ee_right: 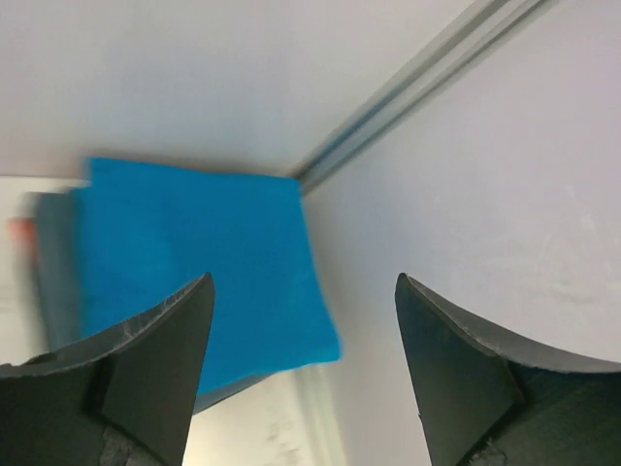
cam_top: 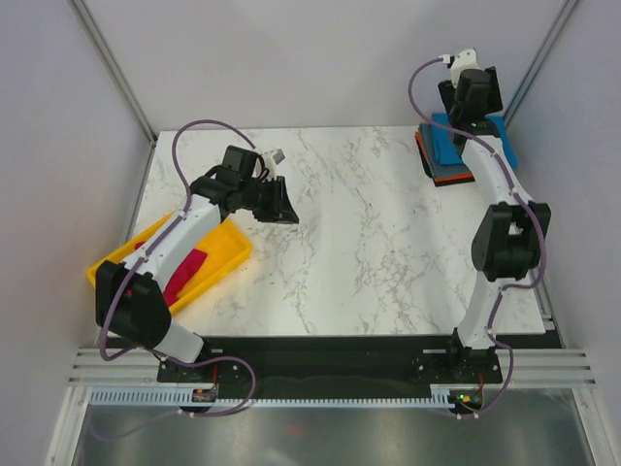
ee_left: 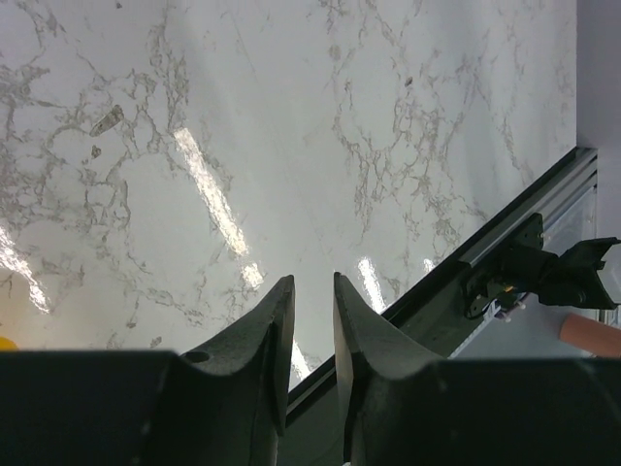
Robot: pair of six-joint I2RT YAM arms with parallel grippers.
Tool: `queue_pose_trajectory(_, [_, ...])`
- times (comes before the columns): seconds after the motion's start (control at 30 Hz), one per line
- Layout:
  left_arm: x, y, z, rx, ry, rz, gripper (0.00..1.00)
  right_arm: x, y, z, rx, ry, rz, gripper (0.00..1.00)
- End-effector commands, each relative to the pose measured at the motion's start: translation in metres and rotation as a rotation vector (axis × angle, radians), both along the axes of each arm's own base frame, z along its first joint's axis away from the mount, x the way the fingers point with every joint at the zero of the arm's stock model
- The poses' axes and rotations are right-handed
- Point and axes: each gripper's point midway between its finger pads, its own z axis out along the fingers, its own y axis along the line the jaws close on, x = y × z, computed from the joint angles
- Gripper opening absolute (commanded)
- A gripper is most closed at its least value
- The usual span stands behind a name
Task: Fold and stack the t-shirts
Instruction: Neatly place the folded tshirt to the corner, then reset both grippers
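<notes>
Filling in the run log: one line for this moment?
left gripper: empty, ajar over table | right gripper: open above blue shirt | red shirt: in tray

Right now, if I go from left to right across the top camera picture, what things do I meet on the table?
Yellow tray with the red shirt in it → left gripper → shirt stack with blue on top, in the far right corner.
</notes>
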Motion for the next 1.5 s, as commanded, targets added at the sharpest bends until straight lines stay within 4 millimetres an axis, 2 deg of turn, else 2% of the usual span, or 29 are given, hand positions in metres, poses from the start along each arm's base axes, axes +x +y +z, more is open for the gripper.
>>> queue_pose_trajectory(0.0, [0.002,-0.005,0.043,-0.07,-0.152,-0.045,0.3,-0.06,0.078,0.068,0.376,-0.129,0.15,0.83])
queue_pose_trajectory(0.03, [0.002,-0.006,0.05,-0.081,-0.165,-0.046,0.3,-0.072,0.092,0.069,0.435,-0.117,0.179,0.84])
queue_pose_trajectory(0.07, [0.001,-0.007,0.067,-0.108,-0.208,-0.05,0.3,-0.09,0.108,0.051,0.547,-0.059,0.188,0.96])
queue_pose_trajectory(0.1, [0.0,-0.008,0.077,-0.126,-0.225,-0.048,0.3,-0.114,0.129,0.071,0.604,-0.079,0.244,0.98])
queue_pose_trajectory(0.13, [-0.002,-0.008,0.088,-0.142,-0.253,-0.045,0.3,-0.129,0.153,0.072,0.67,-0.045,0.326,0.98])
queue_pose_trajectory(0.17, [-0.002,-0.007,0.1,-0.156,-0.29,-0.042,0.3,-0.148,0.165,0.054,0.719,0.022,0.339,0.98])
queue_pose_trajectory(0.2, [-0.007,-0.003,0.118,-0.168,-0.342,-0.025,0.31,-0.175,0.184,0.074,0.817,-0.011,0.382,0.98])
queue_pose_trajectory(0.23, [-0.008,-0.001,0.126,-0.172,-0.371,-0.015,0.31,-0.192,0.201,0.071,0.885,0.024,0.433,0.98])
queue_pose_trajectory(0.27, [-0.009,0.003,0.132,-0.174,-0.396,-0.002,0.31,-0.208,0.215,0.057,0.941,0.079,0.468,0.98])
queue_pose_trajectory(0.3, [-0.01,0.008,0.136,-0.161,-0.419,0.025,0.32,-0.222,0.229,0.056,1.029,0.101,0.492,0.98])
queue_pose_trajectory(0.33, [-0.016,0.013,0.147,-0.169,-0.455,0.035,0.33,-0.241,0.235,0.063,1.074,0.103,0.522,0.98])
queue_pose_trajectory(0.37, [-0.019,0.017,0.146,-0.162,-0.462,0.05,0.36,-0.256,0.249,0.051,1.134,0.174,0.57,0.98])
queue_pose_trajectory(0.4, [-0.022,0.021,0.149,-0.161,-0.474,0.061,0.38,-0.268,0.252,0.053,1.164,0.183,0.591,0.98])
queue_pose_trajectory(0.43, [-0.033,0.024,0.158,-0.177,-0.504,0.063,0.46,-0.276,0.255,0.05,1.204,0.205,0.586,0.98])
queue_pose_trajectory(0.47, [-0.037,0.027,0.159,-0.18,-0.511,0.073,0.51,-0.285,0.258,0.04,1.218,0.252,0.589,0.98])
queue_pose_trajectory(0.5, [-0.041,0.029,0.153,-0.18,-0.498,0.08,0.6,-0.294,0.255,0.042,1.217,0.246,0.591,0.98])
queue_pose_trajectory(0.53, [-0.049,0.032,0.159,-0.192,-0.517,0.084,0.65,-0.299,0.254,0.04,1.239,0.248,0.569,0.98])
queue_pose_trajectory(0.57, [-0.052,0.033,0.152,-0.19,-0.502,0.087,0.74,-0.303,0.254,0.03,1.248,0.263,0.556,0.98])
queue_pose_trajectory(0.6, [-0.055,0.034,0.151,-0.194,-0.503,0.087,0.95,-0.311,0.253,0.035,1.245,0.248,0.576,0.98])
queue_pose_trajectory(0.63, [-0.058,0.035,0.151,-0.197,-0.504,0.087,1.0,-0.314,0.251,0.034,1.244,0.243,0.574,0.98])
queue_pose_trajectory(0.67, [-0.063,0.037,0.149,-0.2,-0.505,0.088,1.0,-0.318,0.25,0.027,1.249,0.247,0.56,0.98])
queue_pose_trajectory(0.9, [-0.075,0.04,0.139,-0.215,-0.483,0.092,1.0,-0.332,0.245,0.033,1.283,0.195,0.558,0.98])
queue_pose_trajectory(1.1, [-0.086,0.036,0.138,-0.241,-0.47,0.047,1.0,-0.334,0.244,0.042,1.286,0.165,0.568,0.98])
queue_pose_trajectory(1.33, [-0.088,0.04,0.142,-0.236,-0.496,0.06,1.0,-0.333,0.241,0.038,1.277,0.164,0.545,0.98])
queue_pose_trajectory(1.47, [-0.089,0.039,0.145,-0.243,-0.491,0.058,0.99,-0.328,0.23,0.043,1.19,0.147,0.531,0.98])
